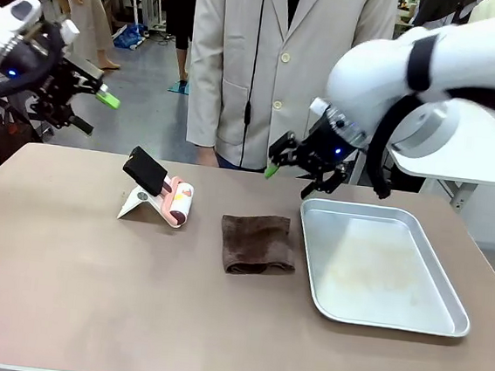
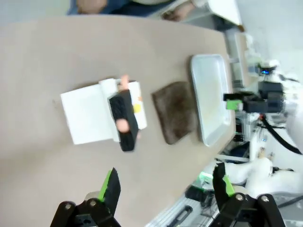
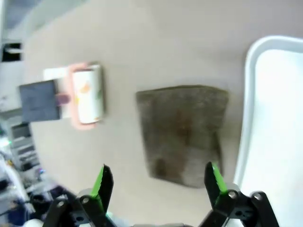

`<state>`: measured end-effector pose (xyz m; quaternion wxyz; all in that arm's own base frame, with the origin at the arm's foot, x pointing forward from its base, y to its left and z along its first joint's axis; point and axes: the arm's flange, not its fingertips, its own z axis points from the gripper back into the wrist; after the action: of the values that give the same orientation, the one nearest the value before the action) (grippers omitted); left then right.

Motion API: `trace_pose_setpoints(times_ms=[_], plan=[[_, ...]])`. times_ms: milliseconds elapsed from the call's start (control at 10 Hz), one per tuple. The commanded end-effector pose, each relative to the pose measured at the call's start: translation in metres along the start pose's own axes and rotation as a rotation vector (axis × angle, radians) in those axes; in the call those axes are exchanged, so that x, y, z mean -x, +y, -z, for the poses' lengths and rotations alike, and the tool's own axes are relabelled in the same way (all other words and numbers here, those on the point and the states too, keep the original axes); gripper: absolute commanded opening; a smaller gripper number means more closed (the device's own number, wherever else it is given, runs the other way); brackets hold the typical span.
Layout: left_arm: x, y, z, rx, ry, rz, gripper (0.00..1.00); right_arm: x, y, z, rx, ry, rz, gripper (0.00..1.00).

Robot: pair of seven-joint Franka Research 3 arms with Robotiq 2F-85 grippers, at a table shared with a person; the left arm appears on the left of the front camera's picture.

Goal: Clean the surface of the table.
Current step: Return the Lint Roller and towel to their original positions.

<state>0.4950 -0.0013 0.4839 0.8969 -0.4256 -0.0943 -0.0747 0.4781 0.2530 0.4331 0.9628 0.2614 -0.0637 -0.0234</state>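
Note:
The taupe-brown table [image 1: 89, 284] carries a folded brown cloth [image 1: 258, 243] near its middle. My left gripper [image 1: 95, 111] hangs open high above the table's left end, holding nothing. Over the far edge, between the cloth and the tray, my right gripper [image 1: 290, 179] is raised and open with nothing in it. From the left wrist view, the open left gripper [image 2: 165, 182] looks down on the table [image 2: 47, 161] and the cloth [image 2: 175, 111]. The right wrist view has the open right gripper [image 3: 157, 182] looking down on the cloth [image 3: 182, 132] from well above.
A shallow silver tray [image 1: 434, 296] lies on the table's right side. A lint roller with a black handle [image 1: 155, 185] leans on a white stand left of the cloth. A person in a pale coat [image 1: 276, 66] stands at the far edge.

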Motion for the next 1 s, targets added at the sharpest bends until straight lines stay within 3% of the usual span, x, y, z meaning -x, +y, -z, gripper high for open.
trace_pose_setpoints(times_ms=[0, 500, 600, 900], plan=[[0.027, 0.016, -0.018, 0.19, 0.007, 0.007, 1.0, 0.027, -0.047, -0.033, -0.283, -0.001, 0.028, 1.0], [0.084, 0.052, -0.039, 0.36, -0.072, -0.025, 1.0, 0.07, -0.169, -0.117, -0.868, 0.206, 0.08, 1.0], [0.092, 0.062, -0.044, 0.412, -0.116, -0.021, 1.0, 0.079, -0.198, -0.135, -0.934, 0.232, 0.113, 1.0], [0.097, 0.086, -0.065, 0.452, -0.224, -0.082, 1.0, 0.09, -0.262, -0.162, -0.969, 0.21, 0.186, 1.0]])
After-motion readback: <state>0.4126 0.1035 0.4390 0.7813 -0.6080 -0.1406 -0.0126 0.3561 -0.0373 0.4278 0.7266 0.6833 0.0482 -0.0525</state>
